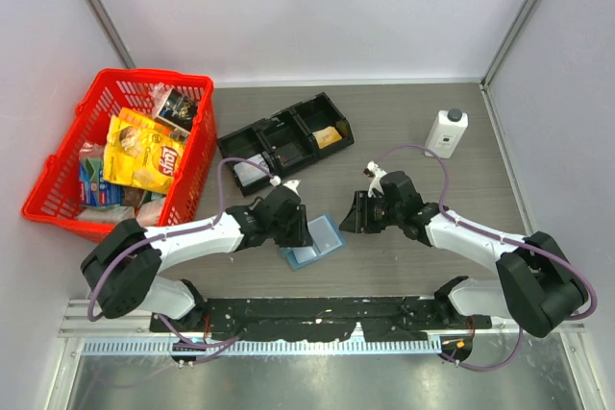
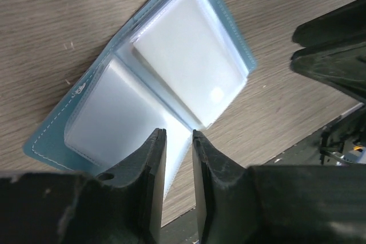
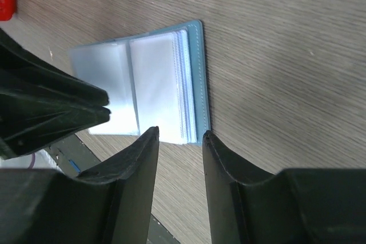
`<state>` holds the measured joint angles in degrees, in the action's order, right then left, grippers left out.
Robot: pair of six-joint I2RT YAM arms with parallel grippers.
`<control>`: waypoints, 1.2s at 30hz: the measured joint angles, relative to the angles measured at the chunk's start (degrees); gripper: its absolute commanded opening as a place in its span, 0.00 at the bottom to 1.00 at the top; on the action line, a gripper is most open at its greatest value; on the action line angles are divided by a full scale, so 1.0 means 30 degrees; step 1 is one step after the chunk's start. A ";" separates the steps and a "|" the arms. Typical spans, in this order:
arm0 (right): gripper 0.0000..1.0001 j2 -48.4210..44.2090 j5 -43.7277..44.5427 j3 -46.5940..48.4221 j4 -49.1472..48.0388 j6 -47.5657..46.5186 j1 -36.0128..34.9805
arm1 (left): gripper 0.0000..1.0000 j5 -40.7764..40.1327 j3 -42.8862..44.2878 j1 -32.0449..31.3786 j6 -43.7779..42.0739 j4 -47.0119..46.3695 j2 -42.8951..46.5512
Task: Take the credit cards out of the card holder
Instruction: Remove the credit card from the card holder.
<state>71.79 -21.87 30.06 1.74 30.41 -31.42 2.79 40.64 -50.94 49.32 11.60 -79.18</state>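
Wood-grain tabletop (image 1: pixel 384 132) takes up the middle of the overhead view. Low in the middle of it the small light-blue bifold card holder (image 1: pixel 322 243) lies spread flat, which I judge is meant to keep its pockets facing up. My left gripper (image 1: pixel 300 233) sits over its left half and my right gripper (image 1: pixel 348 218) is just beside its right edge, probably one to steady and one to pull.

From the left wrist, the holder (image 2: pixel 148 84) runs diagonally through the centre, with the pale whitish credit cards (image 2: pixel 186 64) showing through the clear upper sleeve. At the bottom my fingers (image 2: pixel 151 164) stand close together with a slim gap, and the lower sleeve's edge lies in it. I cannot tell whether the pads touch it.

From the right wrist, my fingers (image 3: pixel 137 164) are moderately spread with nothing between them. The holder (image 3: pixel 143 84) lies just above their tips, centre-left, with its stacked sleeves on the right.
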 measured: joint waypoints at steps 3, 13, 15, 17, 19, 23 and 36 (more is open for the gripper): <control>0.41 0.0248 -0.0277 -0.0029 -0.0627 0.0109 -0.0189 | 0.26 -0.0138 -0.0386 -0.0058 0.0029 -0.0211 -0.0481; 0.41 0.1836 -0.0780 -0.0029 -0.1763 0.0481 -0.1027 | 0.25 -0.0641 -0.1290 -0.0117 0.0619 -0.1253 -0.1071; 0.41 0.2229 -0.0852 -0.0022 -0.1821 0.0481 -0.1166 | 0.25 -0.0648 -0.1311 -0.0124 0.0721 -0.1508 -0.1166; 0.41 0.2499 -0.0882 -0.0015 -0.1858 0.0481 -0.1297 | 0.23 -0.0641 -0.1311 -0.0124 0.0845 -0.1683 -0.1246; 0.41 0.2703 -0.0889 0.0029 -0.1865 0.0481 -0.1530 | 0.23 -0.0648 -0.1348 -0.0124 0.0925 -0.1880 -0.1311; 0.40 0.3053 -0.0896 0.0313 -0.1894 0.0474 -0.1785 | 0.23 -0.0648 -0.1486 -0.0124 0.0984 -0.2266 -0.1326; 0.32 0.4116 -0.0809 0.0874 -0.1880 0.0291 -0.1953 | 0.22 -0.0670 -0.1741 -0.0131 0.1078 -0.3235 -0.1559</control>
<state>84.14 -24.29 32.69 -3.90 31.29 -37.28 0.78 35.42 -51.33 52.56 1.89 -83.85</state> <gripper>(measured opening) 0.328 0.227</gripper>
